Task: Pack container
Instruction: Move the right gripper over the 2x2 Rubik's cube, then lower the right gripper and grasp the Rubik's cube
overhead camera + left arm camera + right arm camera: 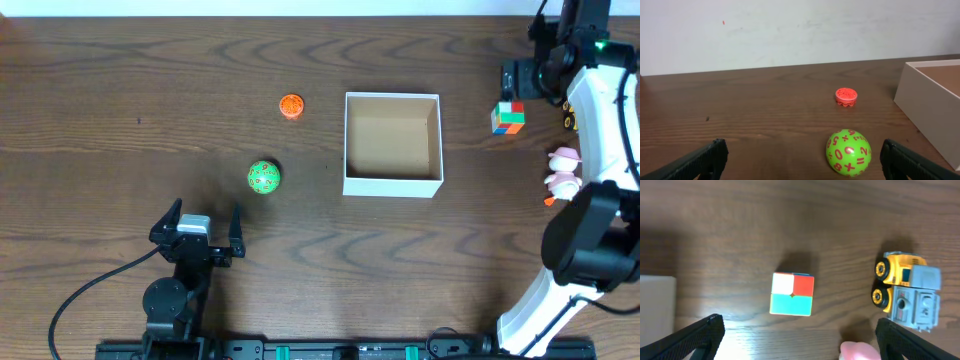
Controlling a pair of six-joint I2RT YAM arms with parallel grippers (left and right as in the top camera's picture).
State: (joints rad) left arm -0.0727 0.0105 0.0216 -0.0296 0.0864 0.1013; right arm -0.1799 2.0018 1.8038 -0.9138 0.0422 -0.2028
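Dark wood-grain table [100,100], slight sheen. Matt cardboard container [393,186], white outside, brown inside. Glossy plastic green ball [848,152]. Smooth plastic cube [792,294] and truck [907,291].

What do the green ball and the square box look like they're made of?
The green ball looks like moulded plastic with a slightly glossy finish: it has a soft sheen and crisp orange numbers and signs on it. The box looks like matte cardboard: thin, straight walls, white outside and plain brown inside, with no shine.
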